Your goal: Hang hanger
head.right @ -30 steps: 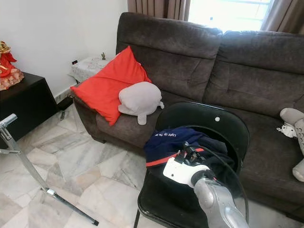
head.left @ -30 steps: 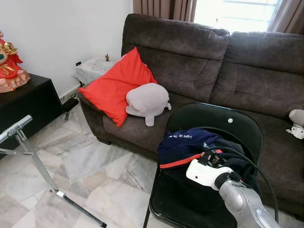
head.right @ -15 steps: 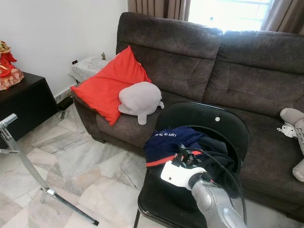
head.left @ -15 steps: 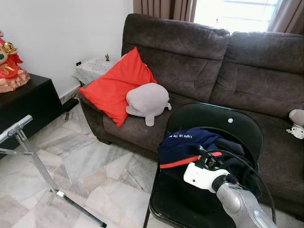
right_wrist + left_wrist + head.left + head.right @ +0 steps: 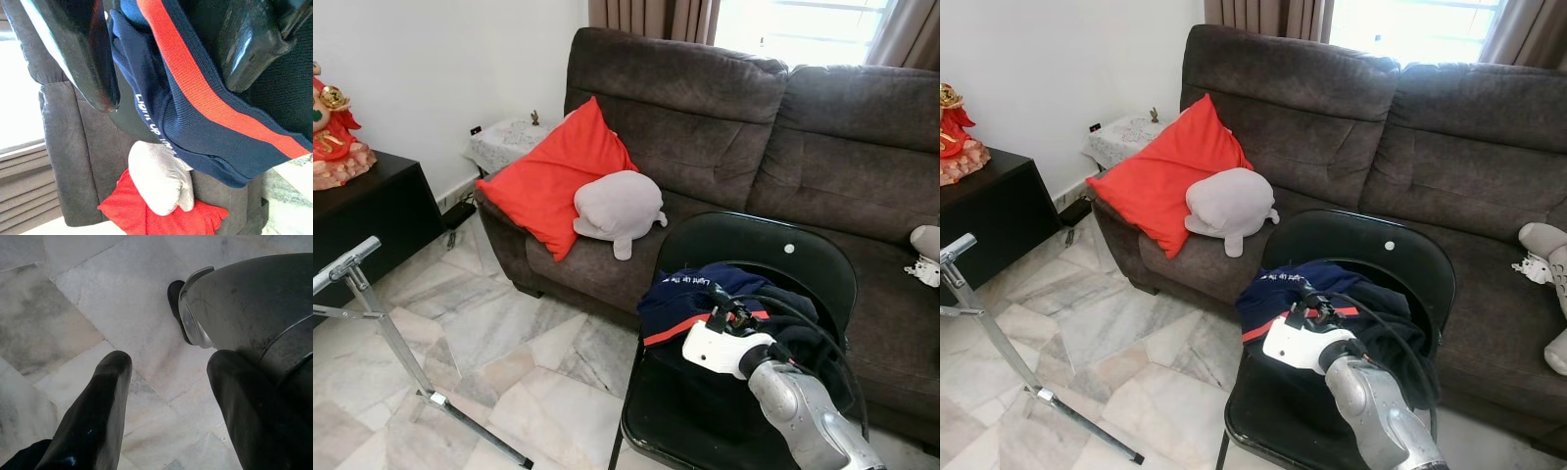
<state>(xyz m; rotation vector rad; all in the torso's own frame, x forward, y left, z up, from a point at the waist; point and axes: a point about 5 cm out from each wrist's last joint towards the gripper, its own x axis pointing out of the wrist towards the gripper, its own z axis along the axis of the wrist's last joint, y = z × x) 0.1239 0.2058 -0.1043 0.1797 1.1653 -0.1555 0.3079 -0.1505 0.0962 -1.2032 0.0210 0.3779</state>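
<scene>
Reaching further left than before, the right gripper [image 5: 166, 54], jaws spread, meets the navy garment [image 5: 690, 294].

I see open marble floor [image 5: 509, 362] on the left. The black chair [image 5: 773, 257] blocks the near right, with a navy jacket [image 5: 690, 299] piled on its seat. The brown sofa [image 5: 724, 127] fills the far side.

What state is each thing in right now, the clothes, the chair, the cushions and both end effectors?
Navy garment with red stripe: crumpled on the chair seat.
Black folding chair: unfolded, upright.
Red square cushion: propped against the sofa back.
Grey plush pillow: lying against the cushion.
Right end effector: open, over the garment.
Left end effector: open, pointing at the floor.
</scene>
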